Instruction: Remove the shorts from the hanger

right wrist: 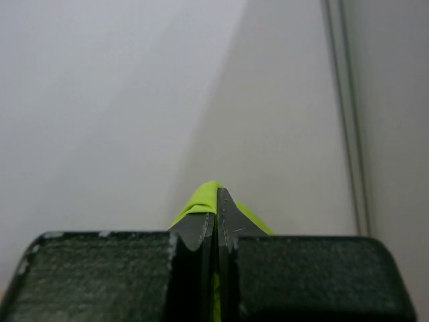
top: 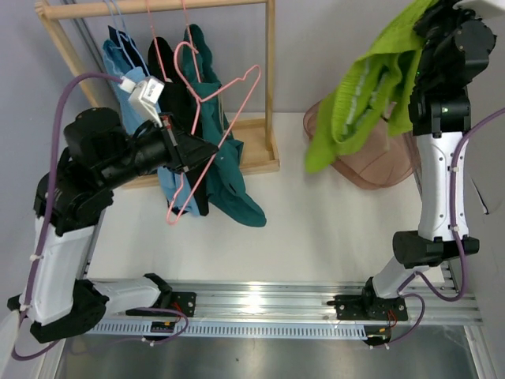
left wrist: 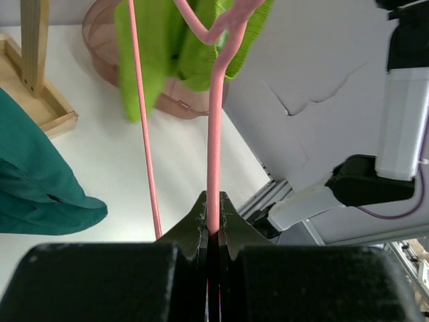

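My left gripper (top: 183, 162) is shut on a bare pink wire hanger (top: 221, 118), held out in front of the rack; the wrist view shows the wire (left wrist: 214, 121) pinched between the jaws (left wrist: 213, 215). My right gripper (top: 430, 24) is raised high at the top right, shut on the lime green shorts (top: 363, 95), which hang free above the basket. The green fabric shows between its jaws (right wrist: 216, 204). The teal shorts (top: 229, 174), black shorts (top: 170, 87) and light blue shorts (top: 122, 59) hang on the rack behind my left arm. A dark navy piece (top: 118, 35) peeks out beside the light blue.
A wooden clothes rack (top: 158, 8) stands at the back left, its base (top: 256, 162) on the table. A translucent brown basket (top: 371, 170) sits at the back right under the green shorts, also seen in the left wrist view (left wrist: 100, 33). A metal rail (top: 260, 304) runs along the near edge.
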Robot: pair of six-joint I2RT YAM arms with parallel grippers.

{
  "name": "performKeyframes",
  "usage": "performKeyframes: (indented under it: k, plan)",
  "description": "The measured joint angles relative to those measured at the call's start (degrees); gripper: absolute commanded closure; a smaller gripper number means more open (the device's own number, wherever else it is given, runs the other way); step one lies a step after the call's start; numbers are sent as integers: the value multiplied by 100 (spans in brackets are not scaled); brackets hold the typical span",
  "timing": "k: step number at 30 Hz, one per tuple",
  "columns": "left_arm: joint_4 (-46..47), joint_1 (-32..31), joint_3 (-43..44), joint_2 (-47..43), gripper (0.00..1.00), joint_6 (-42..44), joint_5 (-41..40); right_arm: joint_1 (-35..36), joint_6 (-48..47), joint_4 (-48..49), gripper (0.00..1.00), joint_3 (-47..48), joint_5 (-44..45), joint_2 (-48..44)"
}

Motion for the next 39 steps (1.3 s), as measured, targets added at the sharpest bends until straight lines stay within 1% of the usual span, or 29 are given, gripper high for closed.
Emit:
performKeyframes:
  k: [3,8,13,16,17,18,19,20,24,27,30,35,37,39]
  plan:
    - [61,0,-98,168,100,35,-105,-529,192,-24,100,-367,-175,-9]
    - [223,-2,-332,494,100,59,-313,-1178,562,15,100,-1482,-490,98]
    - [289,-2,-282,680,100,179,-627,-1241,883,83,100,-2667,-988,238]
    - [286,-2,199,1069,100,319,-951,-1198,1139,260,100,-3228,-1438,264]
    - [289,-2,409,1235,100,374,-1071,-1163,1193,378,97,-3429,-1600,254]
    - [289,-2,616,1421,100,426,-1180,-1121,1233,474,82,-3604,-1740,251]
    - [297,-2,791,1558,100,463,-1276,-1075,1261,501,4,-3716,-1862,251]
    - [282,0,1034,1764,100,516,-1368,-1005,1294,507,1,-3827,-2085,251]
    - [273,35,1882,2538,100,678,-1657,-813,1300,382,1,-3980,-2710,212]
    - [278,166,2326,3053,100,713,-1729,-772,1432,485,0,-4636,-3003,-227]
    - [402,485,2409,3407,100,699,-1668,-798,1587,627,1,-5558,-3169,-944]
    - [793,953,2479,3980,100,754,-1569,-752,1784,890,0,-6822,-3344,-2100]
    - [951,1025,2553,4210,100,804,-1567,-581,1832,1049,1,-7335,-3340,-2553]
    - [1093,1049,2638,4411,100,841,-1545,-269,1862,1102,1,-7761,-3340,-2918]
